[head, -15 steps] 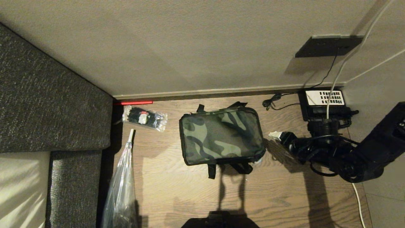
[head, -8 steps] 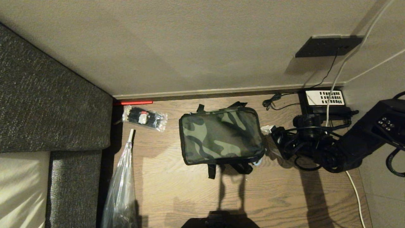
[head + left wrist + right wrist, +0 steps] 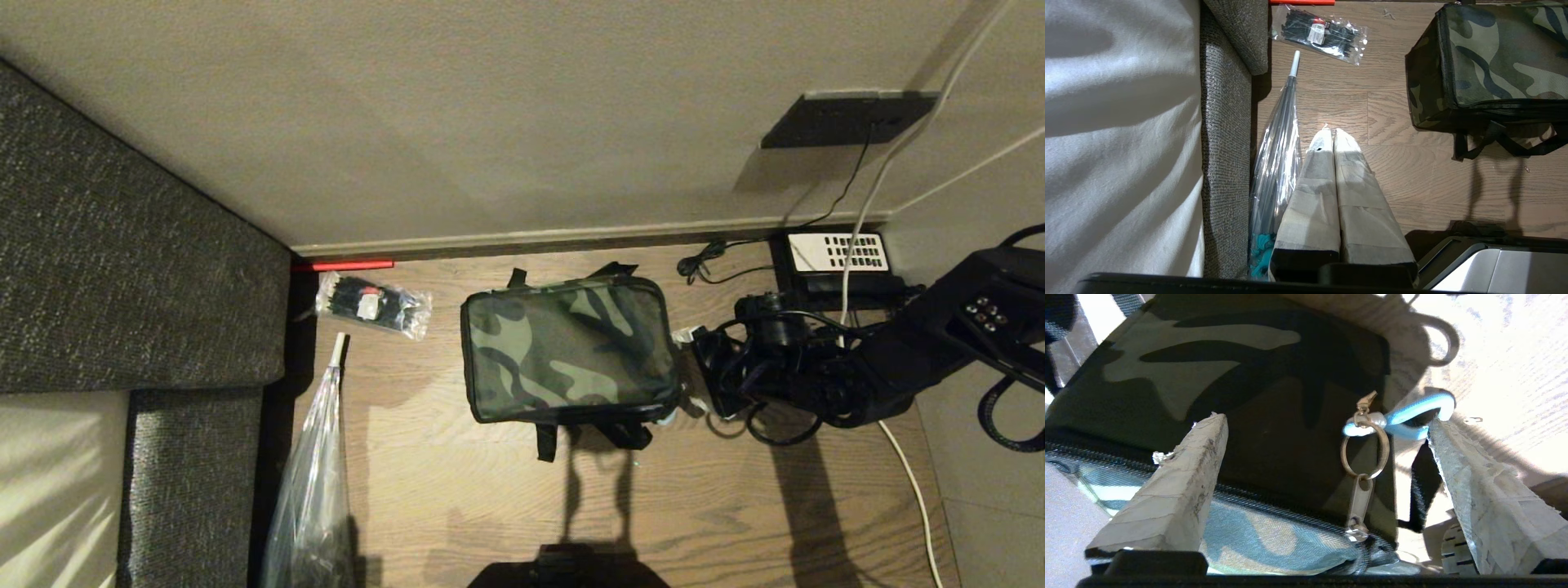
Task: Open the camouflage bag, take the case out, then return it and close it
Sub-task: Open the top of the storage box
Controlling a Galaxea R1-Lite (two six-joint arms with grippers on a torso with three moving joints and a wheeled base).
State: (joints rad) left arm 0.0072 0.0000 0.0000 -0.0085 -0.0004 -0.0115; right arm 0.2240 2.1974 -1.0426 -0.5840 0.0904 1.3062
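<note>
Camouflage bag (image 3: 571, 351) zipped; right gripper (image 3: 1327, 428) fingers (image 3: 1180, 477) spread, seemingly untouching, beside its edge.

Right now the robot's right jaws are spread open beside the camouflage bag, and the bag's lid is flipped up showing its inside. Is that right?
Not quite. The camouflage bag is closed: the head view shows its lid lying flat, with nothing of the inside visible. The rest holds: the right gripper is at the bag's side with its jaws spread wide, the zipper pull ring hanging between them in the right wrist view.

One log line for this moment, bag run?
phase: reach zipper | right claw: open, at camouflage bag side, zipper pull between fingers | bag: zipped shut | left claw: shut, parked
</note>
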